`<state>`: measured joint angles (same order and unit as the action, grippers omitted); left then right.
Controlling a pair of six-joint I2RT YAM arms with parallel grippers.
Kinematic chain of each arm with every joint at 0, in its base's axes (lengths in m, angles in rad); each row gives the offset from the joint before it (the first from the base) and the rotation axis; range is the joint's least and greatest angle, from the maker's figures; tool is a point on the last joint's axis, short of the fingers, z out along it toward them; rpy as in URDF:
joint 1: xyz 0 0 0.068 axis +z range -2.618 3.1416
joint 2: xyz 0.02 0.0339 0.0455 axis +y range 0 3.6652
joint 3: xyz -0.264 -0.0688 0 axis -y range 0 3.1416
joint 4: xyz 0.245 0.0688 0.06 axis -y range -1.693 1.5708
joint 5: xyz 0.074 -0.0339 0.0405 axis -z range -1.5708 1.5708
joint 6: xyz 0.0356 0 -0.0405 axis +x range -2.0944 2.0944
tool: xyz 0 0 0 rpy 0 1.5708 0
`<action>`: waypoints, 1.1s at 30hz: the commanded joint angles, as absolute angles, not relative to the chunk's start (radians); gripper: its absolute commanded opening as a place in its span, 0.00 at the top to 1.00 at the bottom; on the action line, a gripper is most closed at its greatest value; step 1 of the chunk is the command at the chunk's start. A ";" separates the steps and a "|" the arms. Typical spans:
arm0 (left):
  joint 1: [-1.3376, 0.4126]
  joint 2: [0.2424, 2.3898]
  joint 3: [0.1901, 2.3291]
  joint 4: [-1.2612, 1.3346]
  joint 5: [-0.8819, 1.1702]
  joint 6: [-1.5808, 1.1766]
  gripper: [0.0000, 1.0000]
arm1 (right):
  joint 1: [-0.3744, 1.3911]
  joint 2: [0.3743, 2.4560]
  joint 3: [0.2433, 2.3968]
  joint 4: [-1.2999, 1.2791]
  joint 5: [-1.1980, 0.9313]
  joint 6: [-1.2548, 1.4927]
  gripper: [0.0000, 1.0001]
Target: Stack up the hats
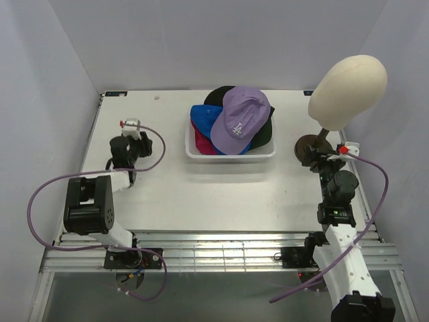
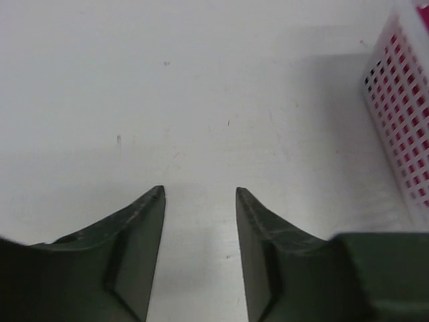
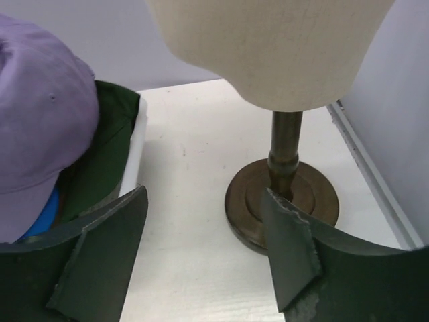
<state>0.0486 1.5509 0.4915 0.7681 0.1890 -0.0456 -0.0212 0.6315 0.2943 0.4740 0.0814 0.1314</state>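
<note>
Several caps lie piled in a white mesh basket [image 1: 194,151] at the table's middle back. The lavender LA cap [image 1: 239,119] is on top, over the bright blue cap [image 1: 203,121], the magenta cap [image 1: 203,144], the black cap [image 1: 216,96] and the dark green cap [image 1: 265,131]. The right wrist view shows the lavender cap [image 3: 40,114] and the green cap [image 3: 107,134]. My left gripper [image 1: 131,123] is open and empty over bare table, left of the basket [image 2: 402,127]. My right gripper [image 1: 338,149] is open and empty by the mannequin stand.
A cream mannequin head [image 1: 348,82] on a brown stand [image 1: 307,149] is at the back right; its base [image 3: 281,201] is just ahead of my right fingers. White walls enclose the table on three sides.
</note>
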 commanded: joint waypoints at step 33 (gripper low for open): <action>-0.186 1.566 1.462 -0.577 0.712 0.075 0.38 | 0.350 1.568 1.493 -0.259 0.037 0.212 0.72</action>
